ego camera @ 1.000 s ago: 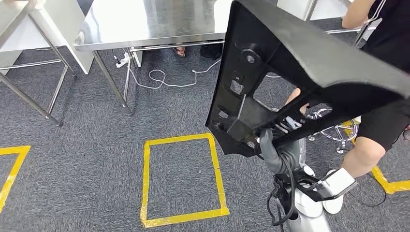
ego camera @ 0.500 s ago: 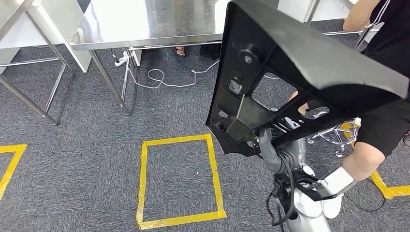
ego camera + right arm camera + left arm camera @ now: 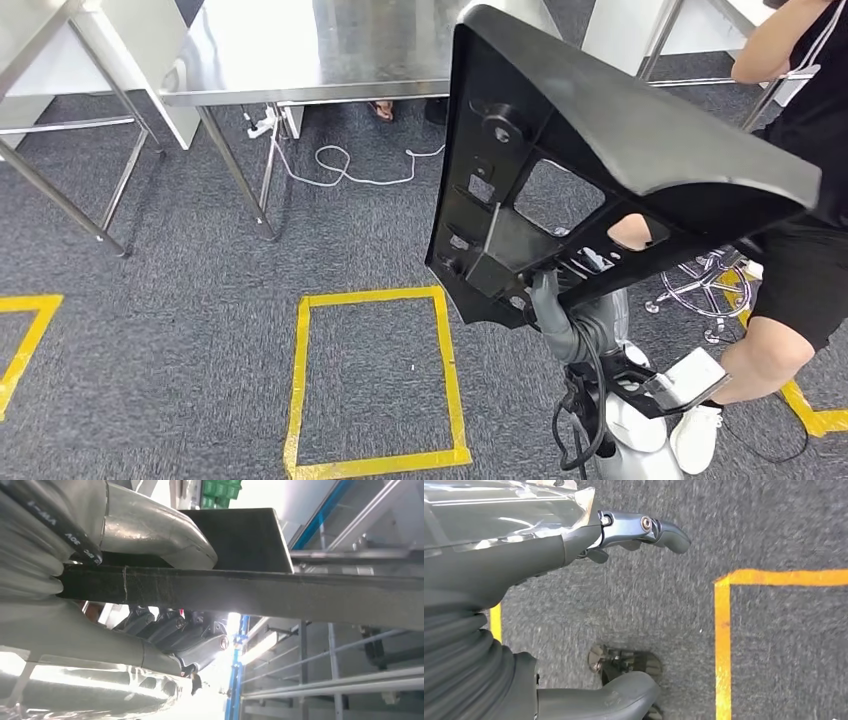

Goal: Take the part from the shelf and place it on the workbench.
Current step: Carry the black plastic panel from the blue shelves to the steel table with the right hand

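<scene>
While clamped between thumb and curled fingers [image 3: 170, 630], the part [image 3: 560, 130] (black, tilted) is held by the right hand [image 3: 150, 595].

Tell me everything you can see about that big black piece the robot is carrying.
The black part is a large, flat, matte panel that looks like moulded plastic, with raised ribs, round bosses and several cut-out openings on its near face. It is held up in the air, tilted, above the grey carpet and in front of the steel workbench. The right hand grips its lower edge, thumb on one side and fingers on the other. Nothing else touches it.
</scene>
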